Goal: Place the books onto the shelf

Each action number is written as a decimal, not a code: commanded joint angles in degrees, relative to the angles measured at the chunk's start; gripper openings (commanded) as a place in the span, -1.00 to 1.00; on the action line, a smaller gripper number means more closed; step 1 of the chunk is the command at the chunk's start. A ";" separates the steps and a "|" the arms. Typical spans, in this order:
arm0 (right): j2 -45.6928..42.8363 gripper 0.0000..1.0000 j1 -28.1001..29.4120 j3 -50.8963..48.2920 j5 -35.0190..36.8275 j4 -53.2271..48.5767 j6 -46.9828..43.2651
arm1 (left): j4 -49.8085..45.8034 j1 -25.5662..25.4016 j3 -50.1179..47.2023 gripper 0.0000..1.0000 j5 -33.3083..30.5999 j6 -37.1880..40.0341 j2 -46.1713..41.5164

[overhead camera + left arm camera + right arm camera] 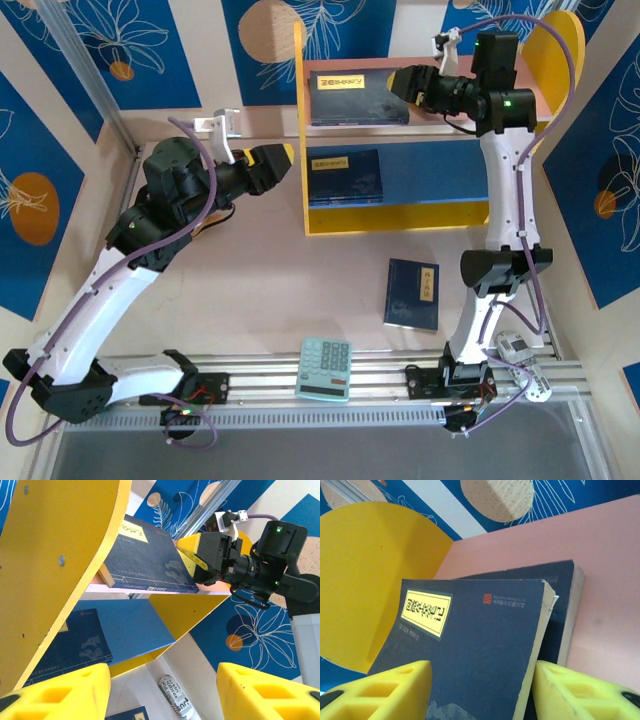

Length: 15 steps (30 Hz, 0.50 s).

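Observation:
The shelf (300,130) stands at the back, with yellow sides, a pink top board (440,75) and a blue lower board (430,175). A navy book (358,97) lies on the pink board. In the right wrist view it is the yellow-labelled book (485,630), resting on a second book (565,600). My right gripper (400,85) (482,680) is open, its fingers either side of the top book with a gap at the page edge. Another book (344,177) lies on the blue board, and a further one (412,293) on the table. My left gripper (282,160) (164,680) hangs open and empty left of the shelf.
A mint-green calculator (325,368) sits at the table's near edge between the arm bases. A black-and-white printed cylinder (176,696) lies on the table in front of the shelf. Blue patterned walls close in the back and sides.

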 commanded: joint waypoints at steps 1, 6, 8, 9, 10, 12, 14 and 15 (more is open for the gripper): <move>-2.55 0.12 0.52 -1.58 3.11 -8.56 -4.15 | -0.98 -0.60 2.22 0.17 0.53 1.60 0.51; -4.76 0.14 1.06 -4.17 5.73 -9.76 -6.04 | -1.04 -0.66 3.68 0.18 1.52 2.22 1.78; -4.92 0.15 1.04 -3.90 7.30 -10.48 -6.30 | -1.03 -0.60 3.93 0.18 1.97 2.18 2.19; -4.87 0.15 1.06 -3.55 8.09 -11.06 -6.56 | -1.04 -0.67 3.87 0.18 2.08 2.14 2.21; -4.71 0.15 1.04 -3.26 8.60 -11.61 -6.68 | -1.01 -0.64 3.81 0.18 2.25 2.14 2.21; -4.73 0.16 1.05 -2.53 8.91 -12.95 -7.03 | -1.41 -0.65 4.03 0.19 2.35 2.42 2.43; -4.74 0.16 1.49 -2.30 9.36 -14.44 -7.64 | -2.10 -0.61 4.71 0.20 2.22 2.92 2.93; -4.89 0.16 1.66 -2.24 9.93 -15.10 -7.94 | -2.48 -0.67 5.23 0.20 2.31 3.28 3.28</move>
